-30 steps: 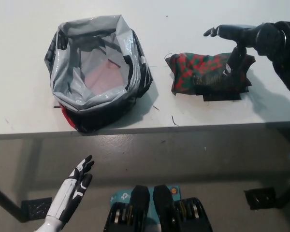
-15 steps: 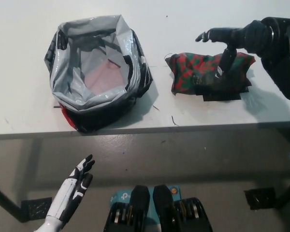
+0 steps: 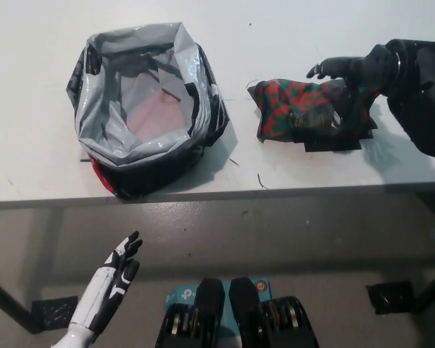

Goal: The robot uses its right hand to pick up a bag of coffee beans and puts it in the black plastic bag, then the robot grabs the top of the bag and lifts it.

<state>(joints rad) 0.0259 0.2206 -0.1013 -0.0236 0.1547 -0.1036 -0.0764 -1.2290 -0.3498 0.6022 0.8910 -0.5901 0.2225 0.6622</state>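
Up on the white bench [image 3: 43, 174], black right robot hand [image 3: 346, 76] spread open over the red-and-green patterned coffee bean bag [image 3: 304, 109], open black plastic bag [image 3: 145, 109] well left, white left robot hand [image 3: 116, 272] open below the bench edge.

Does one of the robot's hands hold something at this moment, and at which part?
Nothing is held yet. The right hand is open over the right end of the coffee bag. The left hand is open below the table.
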